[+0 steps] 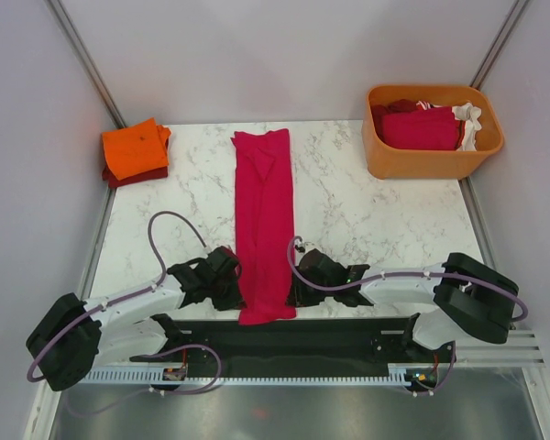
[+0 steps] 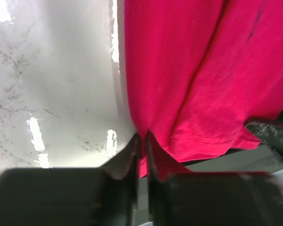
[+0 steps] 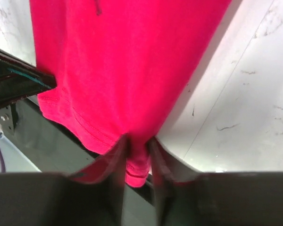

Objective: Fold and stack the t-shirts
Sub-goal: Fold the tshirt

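Observation:
A crimson-pink t-shirt (image 1: 264, 220), folded lengthwise into a long narrow strip, lies down the middle of the table, and its near end hangs over the front edge. My left gripper (image 1: 238, 291) is at that end's left corner. In the left wrist view the left gripper (image 2: 142, 141) is shut on the shirt's (image 2: 198, 70) edge. My right gripper (image 1: 295, 291) is at the right corner. Seen from the right wrist, the right gripper (image 3: 137, 143) has a bunch of the hem (image 3: 137, 169) pinched between its jaws.
A folded orange t-shirt (image 1: 135, 148) sits on a dark red one (image 1: 128, 177) at the back left. An orange tub (image 1: 431, 158) at the back right holds dark red (image 1: 420, 128) and white (image 1: 467, 121) shirts. A black rail (image 1: 302, 337) runs along the table's near edge.

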Controlling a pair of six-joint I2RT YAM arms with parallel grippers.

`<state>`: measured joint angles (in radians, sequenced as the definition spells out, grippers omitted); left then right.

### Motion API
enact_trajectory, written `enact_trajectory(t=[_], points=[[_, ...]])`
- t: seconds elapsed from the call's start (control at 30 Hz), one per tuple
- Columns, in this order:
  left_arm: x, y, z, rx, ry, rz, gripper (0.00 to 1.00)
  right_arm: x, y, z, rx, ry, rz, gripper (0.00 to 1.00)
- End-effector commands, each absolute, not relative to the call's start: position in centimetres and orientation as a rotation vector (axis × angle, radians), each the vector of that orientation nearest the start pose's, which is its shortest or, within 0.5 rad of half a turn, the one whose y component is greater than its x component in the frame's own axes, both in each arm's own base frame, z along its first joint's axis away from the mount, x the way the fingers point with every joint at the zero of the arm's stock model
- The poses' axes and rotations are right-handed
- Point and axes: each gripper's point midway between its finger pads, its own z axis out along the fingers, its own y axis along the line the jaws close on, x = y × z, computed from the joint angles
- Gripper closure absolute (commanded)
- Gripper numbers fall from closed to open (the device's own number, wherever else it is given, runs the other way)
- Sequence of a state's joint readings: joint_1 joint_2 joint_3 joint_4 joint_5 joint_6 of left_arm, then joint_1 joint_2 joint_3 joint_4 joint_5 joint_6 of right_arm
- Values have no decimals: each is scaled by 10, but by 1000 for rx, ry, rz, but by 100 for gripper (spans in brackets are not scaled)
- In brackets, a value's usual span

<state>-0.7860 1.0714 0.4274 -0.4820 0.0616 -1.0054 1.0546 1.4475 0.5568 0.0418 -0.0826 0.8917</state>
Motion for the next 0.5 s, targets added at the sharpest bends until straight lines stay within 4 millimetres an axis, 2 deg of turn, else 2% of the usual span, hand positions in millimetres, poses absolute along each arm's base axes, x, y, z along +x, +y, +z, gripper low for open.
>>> enact_trajectory(t=[0.0,0.03,0.07,0.1,0.17,0.3,0.4,0.47], points=[[115,-176,1,-313,2838,-506,91,120,311,17,-268,2656,892,74],[115,-176,1,-314,2836,-506,98,118,308,14,-276,2662,882,78],[114,-175,0,-314,2837,-504,98,117,306,13,-275,2662,880,81],[113,-175,1,-313,2832,-513,98,116,299,9,-267,2669,850,93],[110,-173,0,-315,2833,-523,98,116,290,5,-244,2673,816,100],[103,-165,-1,-329,2831,-522,98,109,267,-1,-188,2678,775,99],[99,-162,-1,-335,2824,-543,98,104,259,-2,-162,2681,787,93],[97,-162,-1,-345,2822,-561,98,102,257,-1,-154,2676,800,93]])
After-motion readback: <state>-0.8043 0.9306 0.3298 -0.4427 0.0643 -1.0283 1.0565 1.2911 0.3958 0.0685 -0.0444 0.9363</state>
